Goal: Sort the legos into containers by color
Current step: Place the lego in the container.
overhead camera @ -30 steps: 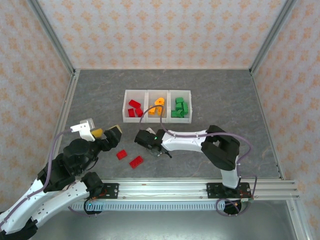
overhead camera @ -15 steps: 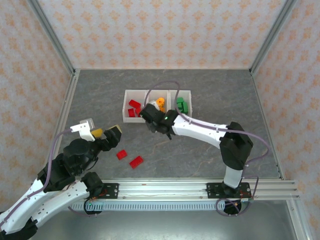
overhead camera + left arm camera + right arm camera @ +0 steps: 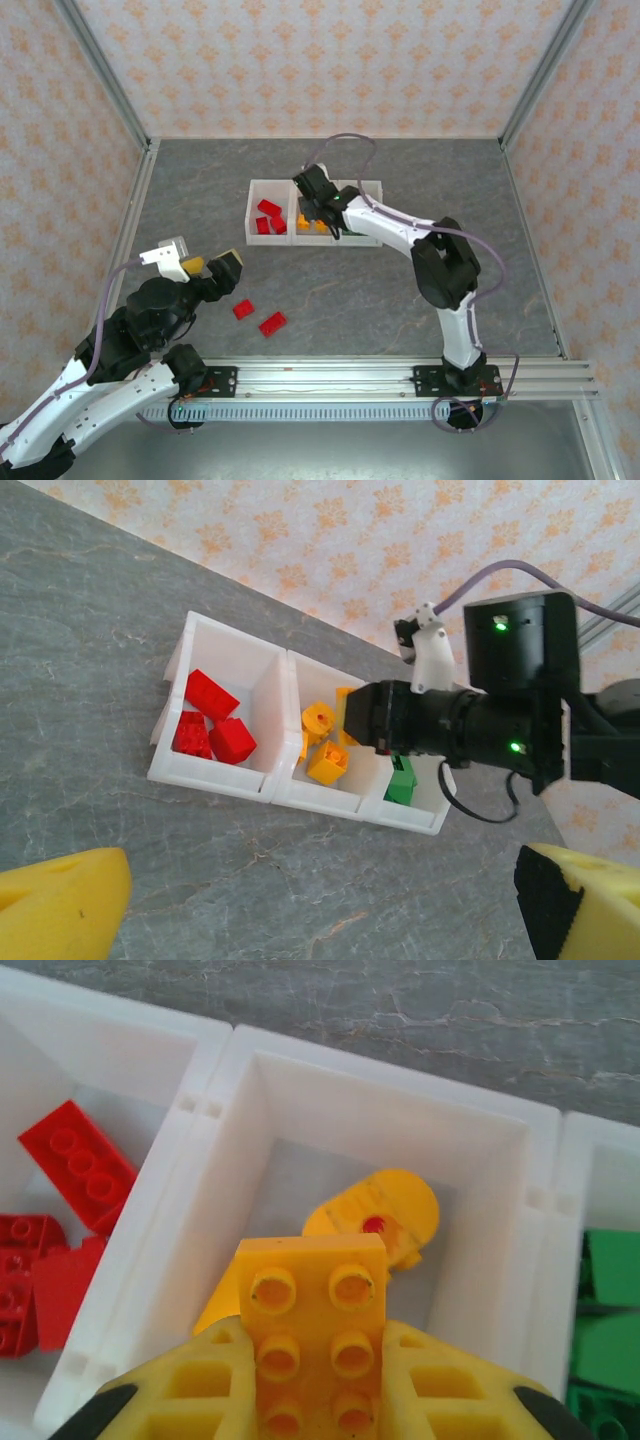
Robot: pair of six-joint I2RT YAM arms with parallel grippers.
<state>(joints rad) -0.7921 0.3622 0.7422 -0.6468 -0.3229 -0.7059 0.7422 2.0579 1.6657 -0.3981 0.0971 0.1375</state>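
- Top external: a grey stone-pattern table [image 3: 400, 300] stands inside walls of patterned paper. The containers [image 3: 270, 239] sit mid-table. The right gripper [image 3: 318, 208] is over the middle bin. The left gripper [image 3: 210, 266] is at near left, fingers apart and empty. Two loose red bricks [image 3: 272, 323] lie on the table close to it.
- Left wrist: yellow pads [image 3: 60, 910] spread wide. The containers [image 3: 215, 775] hold red, orange and green pieces in separate bins.
- Right wrist: the right gripper [image 3: 315, 1360] is clamped on an orange-yellow brick [image 3: 315, 1300] above the middle bin [image 3: 390, 1085]. A round orange piece [image 3: 385, 1215] lies inside.
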